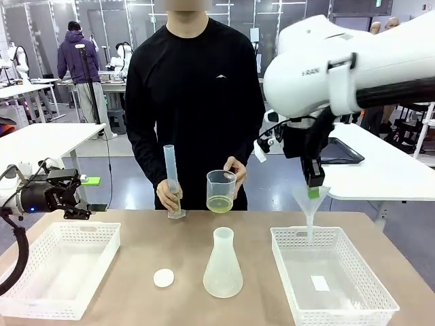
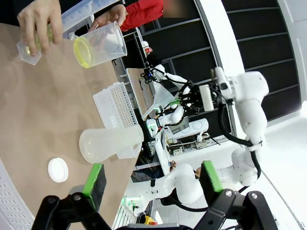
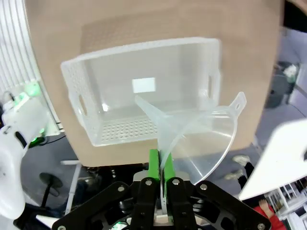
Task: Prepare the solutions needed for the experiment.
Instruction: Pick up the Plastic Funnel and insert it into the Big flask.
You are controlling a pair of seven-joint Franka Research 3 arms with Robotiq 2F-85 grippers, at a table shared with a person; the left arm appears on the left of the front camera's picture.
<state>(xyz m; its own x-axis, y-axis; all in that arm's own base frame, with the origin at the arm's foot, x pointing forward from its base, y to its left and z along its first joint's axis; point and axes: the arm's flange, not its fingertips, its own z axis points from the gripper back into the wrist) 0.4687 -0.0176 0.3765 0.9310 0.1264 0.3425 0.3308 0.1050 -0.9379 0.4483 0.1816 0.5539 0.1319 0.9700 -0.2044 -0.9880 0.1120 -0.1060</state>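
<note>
The solutions (image 1: 219,203) are a shallow yellow-green layer in a clear beaker (image 1: 221,190) that the person's hand holds above the table's far edge; the liquid (image 2: 82,51) also appears in the left wrist view. Their other hand steadies a tall graduated cylinder (image 1: 172,182) standing on the table. A frosted conical flask (image 1: 222,266) stands mid-table, with a white cap (image 1: 164,277) lying to its left. My right gripper (image 1: 313,190) is shut on the rim of a clear funnel (image 3: 196,139), hanging over the right basket (image 1: 340,309). My left gripper (image 1: 87,199) is open and holds nothing, at the far left.
A white mesh basket (image 1: 41,299) sits front left under my left gripper. The right basket (image 3: 76,96) holds a small white slip. The person stands close behind the far edge. White tables stand beyond on both sides.
</note>
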